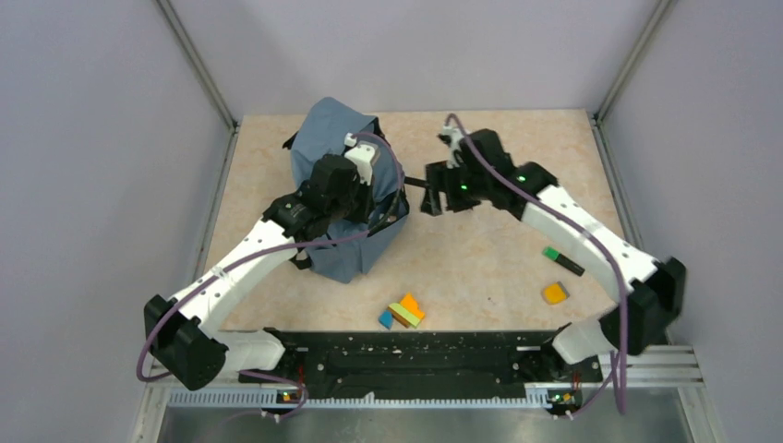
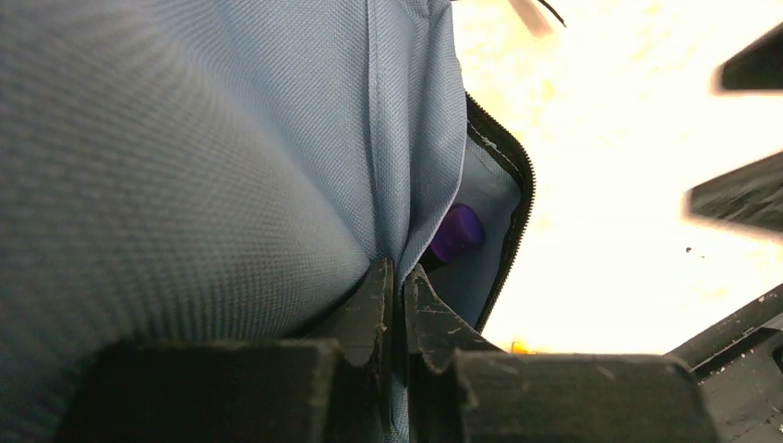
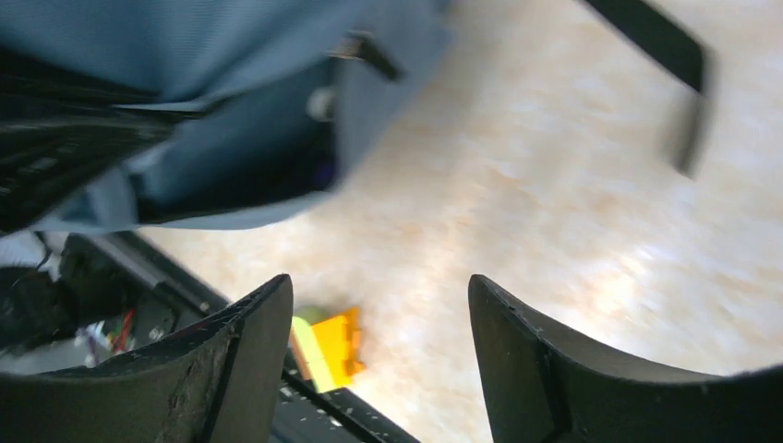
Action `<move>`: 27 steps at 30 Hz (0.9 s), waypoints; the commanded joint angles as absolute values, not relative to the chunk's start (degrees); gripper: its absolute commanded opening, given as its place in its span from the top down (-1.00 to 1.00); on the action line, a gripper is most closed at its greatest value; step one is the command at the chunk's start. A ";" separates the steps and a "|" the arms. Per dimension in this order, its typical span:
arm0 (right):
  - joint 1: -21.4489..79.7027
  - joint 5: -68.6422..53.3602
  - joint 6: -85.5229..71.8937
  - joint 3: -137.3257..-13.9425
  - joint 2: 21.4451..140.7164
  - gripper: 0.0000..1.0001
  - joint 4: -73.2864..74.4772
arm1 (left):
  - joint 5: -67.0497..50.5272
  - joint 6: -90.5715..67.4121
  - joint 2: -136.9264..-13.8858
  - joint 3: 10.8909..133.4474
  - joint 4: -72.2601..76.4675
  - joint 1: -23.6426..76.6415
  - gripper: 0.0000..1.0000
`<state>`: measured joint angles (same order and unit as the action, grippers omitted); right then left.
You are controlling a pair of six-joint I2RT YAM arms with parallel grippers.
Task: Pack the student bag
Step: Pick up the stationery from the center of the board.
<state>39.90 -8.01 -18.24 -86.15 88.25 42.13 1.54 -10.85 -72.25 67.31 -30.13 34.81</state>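
Slate-blue student bag point(image 1: 325, 125) upright at left-centre of the tabletop point(image 1: 480, 268), zipper open. Left gripper point(image 2: 395, 281) pinched tight on a fold of bag fabric beside the opening; something purple point(image 2: 458, 231) inside. Right gripper point(image 3: 379, 351) spread apart, holding nothing, just right of the bag. Coloured blocks point(image 1: 403, 313) near the front edge, apart from the bag

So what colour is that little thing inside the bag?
The thing is purple, clearest in the left wrist view.
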 commanded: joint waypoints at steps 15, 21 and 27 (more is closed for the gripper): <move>-4.80 10.21 -34.66 -40.61 60.77 -0.82 26.75 | 2.37 -11.87 -69.71 67.69 -27.95 34.75 0.88; -11.11 17.75 -41.17 -36.68 59.80 -0.98 33.17 | 2.72 -11.71 -69.61 67.63 -27.86 34.72 0.88; -19.29 13.62 -44.50 -32.08 58.38 -0.97 37.38 | 2.42 -11.78 -69.67 67.59 -27.75 34.52 0.88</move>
